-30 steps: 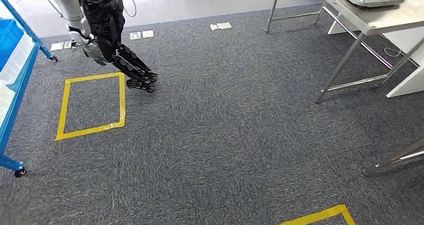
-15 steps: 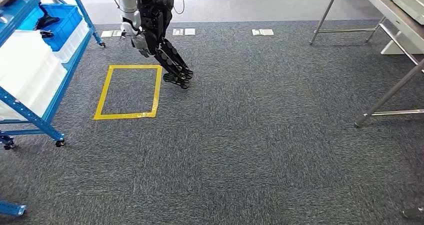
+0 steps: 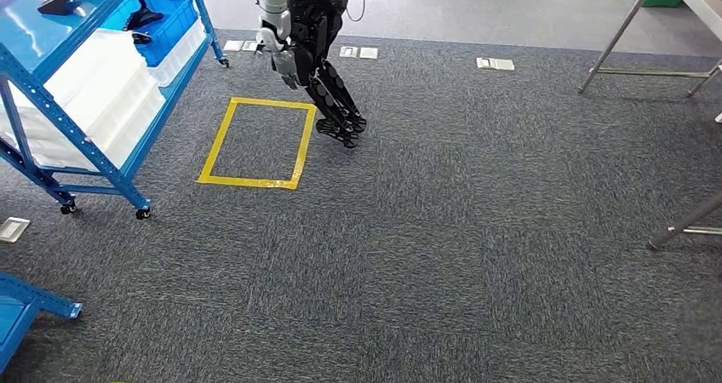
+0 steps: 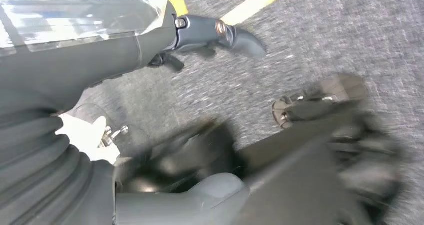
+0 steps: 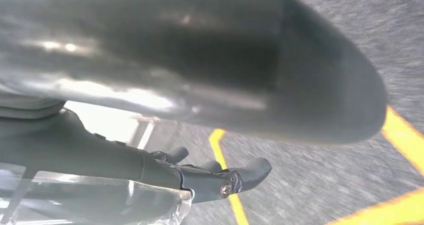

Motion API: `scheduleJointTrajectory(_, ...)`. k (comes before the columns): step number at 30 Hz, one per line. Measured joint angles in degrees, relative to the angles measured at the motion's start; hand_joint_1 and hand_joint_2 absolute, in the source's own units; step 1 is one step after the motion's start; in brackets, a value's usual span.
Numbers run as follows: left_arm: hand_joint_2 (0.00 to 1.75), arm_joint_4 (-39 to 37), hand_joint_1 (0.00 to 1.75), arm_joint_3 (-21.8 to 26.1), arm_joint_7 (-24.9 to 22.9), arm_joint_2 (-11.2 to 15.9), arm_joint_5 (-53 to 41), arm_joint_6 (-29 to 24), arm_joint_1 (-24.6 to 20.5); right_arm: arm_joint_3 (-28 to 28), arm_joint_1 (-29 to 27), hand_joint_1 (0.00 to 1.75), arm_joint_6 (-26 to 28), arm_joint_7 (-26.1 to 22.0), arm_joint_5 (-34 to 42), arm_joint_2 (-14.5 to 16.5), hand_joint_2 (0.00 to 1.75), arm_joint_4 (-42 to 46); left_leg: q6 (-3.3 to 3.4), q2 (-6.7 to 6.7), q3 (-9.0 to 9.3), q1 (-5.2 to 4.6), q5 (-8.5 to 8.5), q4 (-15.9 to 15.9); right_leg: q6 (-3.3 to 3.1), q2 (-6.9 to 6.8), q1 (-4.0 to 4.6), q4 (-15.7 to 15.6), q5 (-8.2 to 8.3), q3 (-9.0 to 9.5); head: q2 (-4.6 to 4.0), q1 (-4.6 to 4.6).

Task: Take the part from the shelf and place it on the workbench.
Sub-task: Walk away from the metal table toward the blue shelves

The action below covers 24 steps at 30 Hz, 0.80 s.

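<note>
- grey carpet point(image 3: 426, 255) covers the floor; in both wrist views it lies beyond the fingertips, crossed by yellow tape lines point(image 4: 260, 0).
- the blue shelf point(image 3: 85, 140) on castors stands at the left of the head view, well apart from both hands, with white bins point(image 3: 94, 85) on it and a blue bin point(image 3: 174, 17) at its far end.
- the workbench point(image 3: 617, 34) shows as metal legs at the far right, well apart from the shelf.
- a second humanoid robot point(image 3: 319, 42) stands at the top of the head view, its feet just beside the far corner of a yellow tape rectangle point(image 3: 251, 181).
- left hand point(image 4: 125, 60): its dark fingers point(image 4: 220, 35) reach out loosely over the carpet and lie close to one another, with nothing between them; the picture is blurred.
- right hand point(image 5: 125, 160): its dark fingers point(image 5: 250, 172) are lightly bent side by side, tips a little apart, and hold nothing; the thick grey thumb point(image 5: 200, 60) lies alongside them.
- a small dark part point(image 3: 140, 17) sits in the blue bin on the shelf, far from both hands' fingers; its shape is too small to tell.
</note>
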<state>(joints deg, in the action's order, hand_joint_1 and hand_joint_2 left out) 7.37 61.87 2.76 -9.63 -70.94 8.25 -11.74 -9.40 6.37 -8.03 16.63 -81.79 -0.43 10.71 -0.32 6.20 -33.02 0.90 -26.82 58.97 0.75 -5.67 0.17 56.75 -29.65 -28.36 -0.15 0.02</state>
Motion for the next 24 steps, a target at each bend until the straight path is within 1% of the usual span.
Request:
scheduleJointTrajectory(1,1.75,0.59,0.00,0.02,0.77,1.36,-0.16,1.86,-0.08,0.32,0.28,0.00,-0.09,-0.04,-0.08,-0.17,0.00,0.00,0.29,-0.51,-0.17,-0.16,0.01,-0.17,0.15,-0.58,0.15,-0.02,-0.04,0.04,0.00,0.08)
scheduleJointTrajectory(3,1.75,2.26,0.00,0.03,1.92,3.69,-0.29,4.34,0.27,0.84,0.80,0.00,-0.14,-0.04,-0.16,-0.52,0.00,0.02,1.04,-2.01,-0.29,-0.20,0.27,-0.42,0.55,-1.81,0.25,-0.07,-0.29,0.14,0.00,0.22)
scheduleJointTrajectory(4,1.75,3.13,0.00,0.04,2.29,4.57,-0.27,4.92,0.59,1.02,0.93,0.00,-0.09,-0.03,-0.18,-0.70,0.00,0.03,1.48,-2.76,-0.18,-0.22,0.50,-0.72,0.73,-1.39,0.11,0.43,-0.73,0.06,0.00,0.22)
scheduleJointTrajectory(5,1.75,4.03,0.00,0.01,2.59,5.16,-0.24,5.21,0.93,1.15,1.01,0.00,0.02,-0.04,-0.16,-0.86,0.00,0.04,1.95,-3.57,-0.09,-0.18,0.76,-1.02,0.79,-0.07,-0.13,2.07,-1.72,-0.57,0.00,0.24)
scheduleJointTrajectory(6,1.75,5.00,0.00,-0.09,2.89,5.43,-0.17,5.47,1.35,1.25,1.02,0.00,0.13,-0.04,-0.13,-0.98,0.00,0.05,2.32,-4.36,-0.01,-0.11,0.98,-1.27,0.70,1.77,-0.42,4.82,-3.14,-1.84,0.00,0.29)
scheduleJointTrajectory(7,1.75,6.12,0.00,-0.27,3.16,5.48,0.03,5.98,1.90,1.31,0.98,0.00,0.22,-0.04,-0.07,-1.08,0.00,0.04,2.50,-5.20,-0.08,-0.18,1.06,-1.31,0.50,3.61,-0.61,8.64,-4.81,-3.61,0.00,0.38)
scheduleJointTrajectory(8,1.75,7.66,0.00,-0.58,3.31,5.35,0.41,6.88,2.72,1.35,0.94,0.00,0.28,-0.05,-0.02,-1.15,0.00,0.04,2.60,-6.12,-0.15,-0.19,1.10,-1.30,0.41,4.78,-0.71,12.83,-6.36,-5.76,0.00,0.42)
scheduleJointTrajectory(9,1.75,9.44,0.00,-0.98,3.30,5.04,0.91,7.98,3.76,1.36,0.91,0.00,0.30,-0.04,0.01,-1.21,0.00,0.03,2.60,-6.96,-0.15,-0.21,1.10,-1.29,0.52,5.25,-0.73,15.89,-7.19,-7.43,0.00,0.44)
scheduleJointTrajectory(10,1.75,11.46,0.00,-1.45,3.10,4.63,1.48,9.32,4.96,1.36,0.91,0.00,0.30,-0.01,0.03,-1.27,0.00,0.03,2.59,-7.82,-0.13,-0.22,1.11,-1.26,0.85,5.46,-0.75,17.11,-7.10,-8.27,0.00,0.43)
scheduleJointTrajectory(11,1.75,13.64,0.00,-1.95,2.80,4.15,2.01,10.65,6.21,1.36,0.96,0.00,0.30,0.03,0.04,-1.32,0.00,0.02,2.58,-8.64,-0.09,-0.22,1.11,-1.23,1.36,5.59,-0.82,16.00,-6.02,-8.00,0.00,0.43)
scheduleJointTrajectory(12,1.75,15.92,0.00,-2.52,2.43,3.55,2.37,11.93,7.40,1.35,1.06,0.00,0.30,0.10,0.12,-1.39,0.00,0.02,2.54,-9.43,-0.02,-0.19,1.10,-1.20,1.91,5.86,-0.99,12.86,-4.28,-6.76,0.00,0.43)
scheduleJointTrajectory(13,1.75,18.43,0.00,-3.15,1.99,2.90,2.60,13.35,8.62,1.34,1.20,0.00,0.30,0.20,0.27,-1.44,0.00,0.02,2.41,-10.22,-0.02,-0.17,1.09,-1.15,2.43,6.89,-1.30,8.69,-2.35,-5.06,0.00,0.45)
scheduleJointTrajectory(14,1.75,21.24,0.00,-3.83,1.58,2.24,2.69,14.84,9.79,1.29,1.35,0.00,0.28,0.29,0.50,-1.49,0.00,0.00,2.18,-10.97,-0.06,-0.24,1.02,-0.97,2.58,7.93,-1.51,5.04,-0.80,-3.67,0.00,0.39)
scheduleJointTrajectory(15,1.75,24.21,0.00,-4.51,1.22,1.48,2.59,16.42,10.97,1.18,1.48,0.00,0.27,0.41,0.75,-1.56,0.00,-0.02,1.87,-11.61,-0.16,-0.30,1.00,-0.86,2.44,8.73,-1.65,2.54,0.16,-2.77,0.00,0.35)
scheduleJointTrajectory(16,1.75,27.12,0.00,-5.07,0.90,0.75,2.25,17.94,12.10,1.01,1.62,0.00,0.26,0.53,0.99,-1.61,0.00,-0.03,1.51,-12.19,-0.29,-0.34,1.03,-0.83,2.04,9.22,-1.62,1.30,0.59,-2.36,0.00,0.30)
scheduleJointTrajectory(17,1.75,29.83,0.00,-5.50,0.70,0.04,1.65,19.37,13.19,0.79,1.73,0.00,0.25,0.68,1.21,-1.69,0.00,-0.04,1.14,-12.73,-0.40,-0.33,1.12,-0.85,1.48,8.80,-1.39,1.13,0.70,-2.26,0.00,0.25)
scheduleJointTrajectory(18,1.75,32.37,0.00,-5.76,0.61,-0.67,0.78,20.61,14.24,0.55,1.85,0.00,0.26,0.86,1.37,-1.77,0.00,-0.04,0.84,-13.00,-0.55,-0.19,1.21,-0.96,0.98,8.21,-1.47,1.05,0.84,-2.08,0.00,0.26)
scheduleJointTrajectory(19,1.75,34.76,0.00,-5.92,0.62,-1.37,-0.26,21.68,15.21,0.31,1.97,0.00,0.27,1.01,1.52,-1.82,0.00,-0.03,0.59,-12.31,-0.75,-0.16,0.96,-0.66,0.55,7.67,-1.53,0.96,1.01,-1.89,0.00,0.20)
scheduleJointTrajectory(20,1.75,36.97,0.00,-6.01,0.75,-2.05,-1.34,22.59,16.00,0.03,2.02,0.00,0.29,1.14,1.67,-1.89,0.00,-0.03,0.39,-11.01,-1.32,-0.16,0.10,0.54,0.05,7.08,-1.59,0.85,1.15,-1.75,0.00,0.08)
scheduleJointTrajectory(21,1.75,38.99,0.00,-6.03,0.96,-2.66,-2.31,23.26,16.52,-0.28,1.99,0.00,0.32,1.21,1.80,-1.95,0.00,-0.02,0.25,-9.39,-2.39,-0.19,-1.47,2.99,-0.39,6.41,-1.64,0.74,1.23,-1.72,0.00,-0.05)
scheduleJointTrajectory(22,1.75,40.68,0.00,-6.06,1.22,-3.25,-3.15,23.75,16.82,-0.59,1.91,0.00,0.33,1.24,1.91,-2.04,0.00,-0.02,0.13,-7.81,-3.97,-0.24,-3.50,6.56,-0.72,5.68,-1.41,0.74,1.20,-1.72,0.00,-0.17)
scheduleJointTrajectory(23,1.75,42.11,0.00,-6.06,1.48,-3.68,-3.91,24.10,16.99,-0.86,1.79,0.00,0.34,1.27,2.00,-2.15,0.00,-0.02,0.02,-7.04,-5.86,-0.22,-5.50,10.65,-1.00,4.87,-1.19,0.74,1.12,-1.75,0.00,-0.23)
scheduleJointTrajectory(24,1.75,43.46,0.00,-6.06,1.79,-4.09,-4.71,24.39,17.21,-1.13,1.69,0.00,0.34,1.29,2.05,-2.23,0.00,-0.02,-0.06,-6.75,-7.44,-0.19,-6.83,14.12,-1.09,4.05,-1.03,0.75,1.06,-1.78,0.00,-0.22)
